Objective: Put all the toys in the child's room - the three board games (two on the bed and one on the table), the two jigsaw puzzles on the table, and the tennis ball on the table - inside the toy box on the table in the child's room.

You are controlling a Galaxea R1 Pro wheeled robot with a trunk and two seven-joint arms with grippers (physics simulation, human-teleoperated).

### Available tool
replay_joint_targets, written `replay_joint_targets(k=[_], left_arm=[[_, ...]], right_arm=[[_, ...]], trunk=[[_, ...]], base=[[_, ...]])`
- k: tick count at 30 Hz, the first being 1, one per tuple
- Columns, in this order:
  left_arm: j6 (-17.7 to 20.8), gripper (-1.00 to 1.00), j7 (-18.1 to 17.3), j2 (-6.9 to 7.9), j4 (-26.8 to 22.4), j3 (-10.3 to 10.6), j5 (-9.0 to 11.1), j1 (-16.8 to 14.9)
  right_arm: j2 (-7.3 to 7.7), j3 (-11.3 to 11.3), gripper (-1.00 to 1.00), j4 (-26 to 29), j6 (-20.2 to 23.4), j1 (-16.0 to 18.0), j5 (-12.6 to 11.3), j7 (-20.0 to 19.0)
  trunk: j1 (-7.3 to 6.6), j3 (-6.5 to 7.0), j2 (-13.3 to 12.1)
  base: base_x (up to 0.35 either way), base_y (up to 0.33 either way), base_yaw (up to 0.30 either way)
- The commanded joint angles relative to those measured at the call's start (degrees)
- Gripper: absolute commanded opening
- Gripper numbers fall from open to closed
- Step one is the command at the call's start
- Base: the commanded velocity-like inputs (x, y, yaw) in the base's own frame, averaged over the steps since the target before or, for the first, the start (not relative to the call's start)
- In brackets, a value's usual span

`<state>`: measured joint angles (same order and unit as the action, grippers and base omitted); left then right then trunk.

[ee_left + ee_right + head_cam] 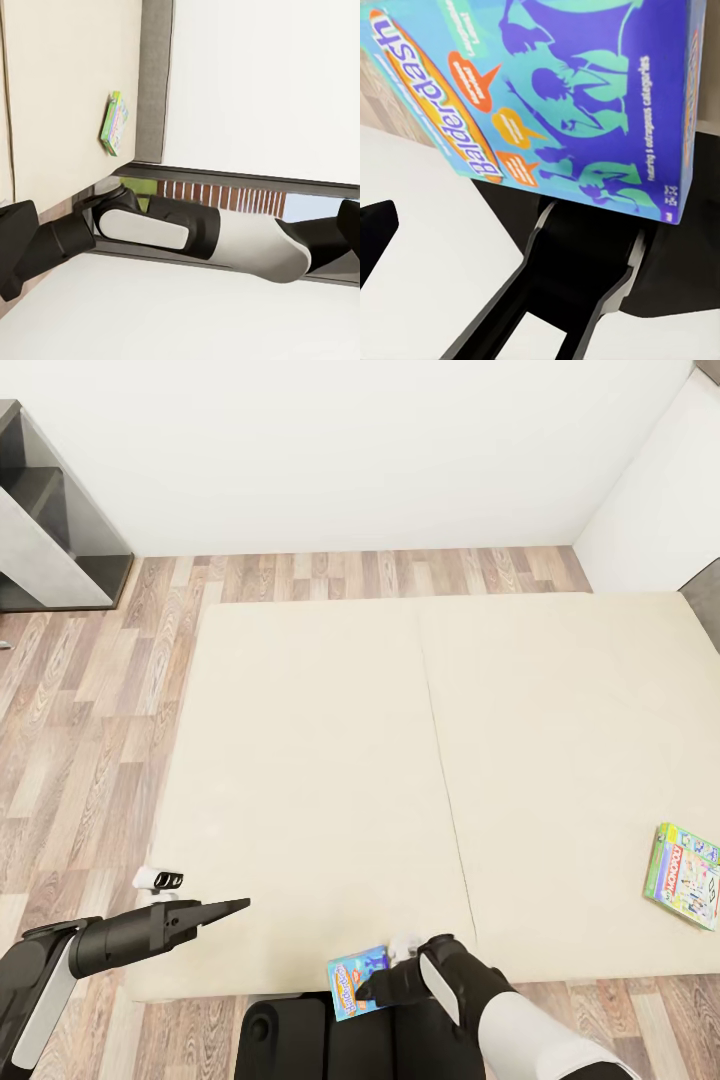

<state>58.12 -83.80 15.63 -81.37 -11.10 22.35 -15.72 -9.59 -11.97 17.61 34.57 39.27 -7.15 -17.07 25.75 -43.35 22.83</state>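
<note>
The bed (330,760) is showing plain cream. The blue board game (555,97) is displaying teal and purple figures with orange speech bubbles; the other board game (684,874) is showing green edging.

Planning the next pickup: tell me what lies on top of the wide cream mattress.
On the wide cream mattress, a green-edged printed game box lies flat near its right side. The right gripper holds a blue printed game box at the near edge; whether it rests there is hidden.

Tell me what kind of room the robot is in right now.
Most likely a bedroom: a wide cream bed on a wood-plank floor, against plain white walls. Two board game boxes, a blue one and a green one, hint at a child's room.
</note>
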Motion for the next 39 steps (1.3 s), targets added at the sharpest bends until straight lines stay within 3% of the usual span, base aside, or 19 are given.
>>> replay_joint_targets(k=[1, 39], left_arm=[[0.6, 1.00, -0.1, 0.02, 0.0, 0.0, 0.1, 0.0], [0.6, 1.00, -0.1, 0.02, 0.0, -0.1, 0.1, 0.0]], right_arm=[[0.03, -0.5, 1.00, 0.1, 0.3, 0.0, -0.6, 0.2], [-0.35, -0.5, 1.00, -2.7, -0.9, 0.0, -0.6, 0.2]], trunk=[[0.03, -0.06, 0.1], [0.03, -0.06, 0.1]], base=[[0.000, 0.000, 0.000], [0.000, 0.000, 0.000]])
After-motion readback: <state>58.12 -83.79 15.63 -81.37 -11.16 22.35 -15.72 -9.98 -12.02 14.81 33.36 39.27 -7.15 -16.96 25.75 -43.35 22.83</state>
